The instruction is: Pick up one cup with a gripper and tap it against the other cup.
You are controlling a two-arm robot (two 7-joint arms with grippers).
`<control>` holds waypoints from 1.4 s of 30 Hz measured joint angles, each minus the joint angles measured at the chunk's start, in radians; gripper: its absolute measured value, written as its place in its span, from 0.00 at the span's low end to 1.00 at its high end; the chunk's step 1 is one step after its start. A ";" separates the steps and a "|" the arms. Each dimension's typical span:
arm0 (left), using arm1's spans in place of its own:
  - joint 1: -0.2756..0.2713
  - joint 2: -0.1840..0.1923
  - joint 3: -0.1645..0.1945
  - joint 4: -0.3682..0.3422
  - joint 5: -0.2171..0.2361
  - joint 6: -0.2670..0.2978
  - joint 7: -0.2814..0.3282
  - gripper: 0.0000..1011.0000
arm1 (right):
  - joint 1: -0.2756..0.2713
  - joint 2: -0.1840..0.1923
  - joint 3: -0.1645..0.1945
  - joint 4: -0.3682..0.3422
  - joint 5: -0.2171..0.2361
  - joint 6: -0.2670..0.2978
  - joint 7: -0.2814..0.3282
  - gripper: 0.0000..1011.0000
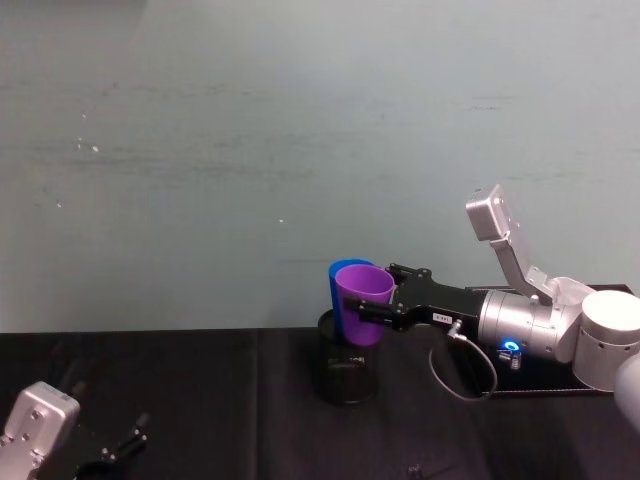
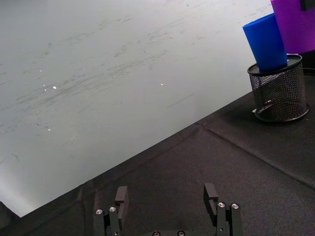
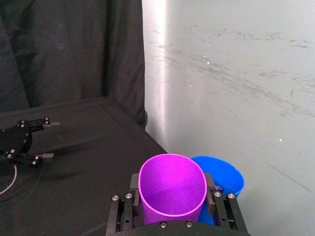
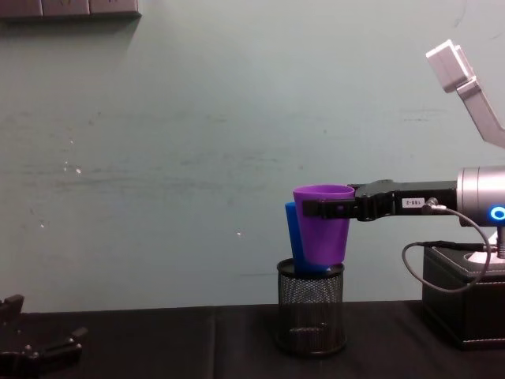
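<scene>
Nearest, low on the robot's left, the left end effector rests idle over the black-clothed counter, its fingers spread apart with nothing between them. Farther out, towards the middle of the counter, the right arm reaches in level from the robot's right. The right end effector is clenched on the purple cup, one flat black finger on each side just below the rim. The cup is held upright, mouth up, clear of the counter, with its base level with the rim of a black wire-mesh pen holder. Directly behind the purple cup, on the side away from the arm, the blue cup stands on top of that holder, leaning slightly. The two cups sit side by side, rims close; whether they touch cannot be told. Behind everything is a pale, scuffed wall.
</scene>
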 joint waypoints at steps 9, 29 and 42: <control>0.000 0.000 0.000 0.000 0.000 0.000 0.000 0.99 | 0.000 0.001 -0.001 -0.001 0.001 0.001 -0.001 0.73; 0.000 0.000 0.000 0.000 0.000 0.000 0.000 0.99 | 0.000 0.001 -0.001 -0.001 0.001 0.001 -0.001 0.73; 0.000 0.000 0.000 0.000 0.000 0.000 0.000 0.99 | 0.000 0.001 -0.001 -0.001 0.001 0.001 -0.001 0.73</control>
